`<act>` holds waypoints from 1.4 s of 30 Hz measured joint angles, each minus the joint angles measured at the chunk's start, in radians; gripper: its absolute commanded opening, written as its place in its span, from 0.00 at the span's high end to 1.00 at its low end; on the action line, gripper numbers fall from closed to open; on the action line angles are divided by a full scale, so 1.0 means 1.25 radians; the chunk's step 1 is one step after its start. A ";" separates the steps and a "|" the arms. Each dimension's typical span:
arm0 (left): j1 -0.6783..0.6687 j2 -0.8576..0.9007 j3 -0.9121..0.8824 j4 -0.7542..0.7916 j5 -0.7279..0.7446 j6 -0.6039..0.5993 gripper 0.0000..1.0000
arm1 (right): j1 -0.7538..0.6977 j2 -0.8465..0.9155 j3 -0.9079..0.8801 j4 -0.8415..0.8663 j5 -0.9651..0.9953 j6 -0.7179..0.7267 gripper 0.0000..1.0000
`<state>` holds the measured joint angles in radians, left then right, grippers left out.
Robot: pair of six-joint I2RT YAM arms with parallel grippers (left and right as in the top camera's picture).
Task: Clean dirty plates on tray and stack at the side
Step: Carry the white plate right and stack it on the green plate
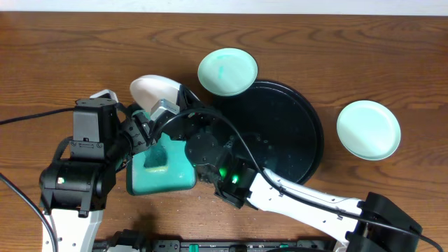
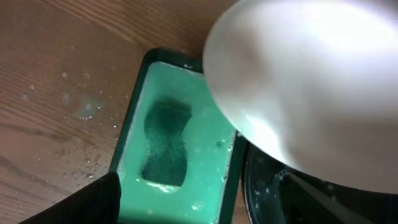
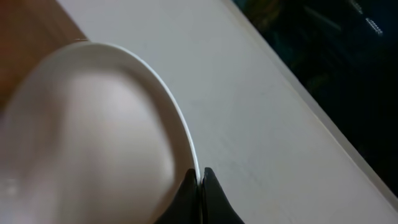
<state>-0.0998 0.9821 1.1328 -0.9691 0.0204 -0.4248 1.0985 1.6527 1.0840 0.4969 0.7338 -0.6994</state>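
Observation:
My right gripper (image 1: 176,105) is shut on the rim of the white plate (image 1: 155,89) and holds it tilted above the teal tray; the right wrist view shows the fingers (image 3: 200,177) pinching the rim of the plate (image 3: 87,137). The plate fills the top right of the left wrist view (image 2: 311,81). My left gripper (image 1: 143,134) is open and empty over the teal tray (image 2: 205,208). One mint-green plate (image 1: 227,71) sits at the far edge of the black tray (image 1: 294,140). The other mint-green plate (image 1: 368,129) lies on the table to the right.
A teal rectangular tray (image 1: 178,175) holds soapy water and a green sponge (image 1: 155,159), also in the left wrist view (image 2: 165,143). Water drops lie on the wooden table (image 2: 81,109) left of it. Cables run along the left.

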 measured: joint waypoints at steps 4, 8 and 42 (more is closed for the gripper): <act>0.000 0.000 0.000 0.000 0.000 0.000 0.18 | 0.000 0.000 0.000 0.015 0.016 0.006 0.99; 0.000 0.000 0.000 0.000 0.000 0.000 0.19 | 0.000 0.000 0.000 -0.011 0.010 0.000 0.99; 0.000 0.003 0.000 0.000 0.000 0.000 0.19 | -1.067 -0.086 0.000 -0.898 -0.554 1.024 0.99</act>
<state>-0.0998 0.9859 1.1328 -0.9691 0.0204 -0.4248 -0.2352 1.5448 1.0840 -0.6254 0.0418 0.5800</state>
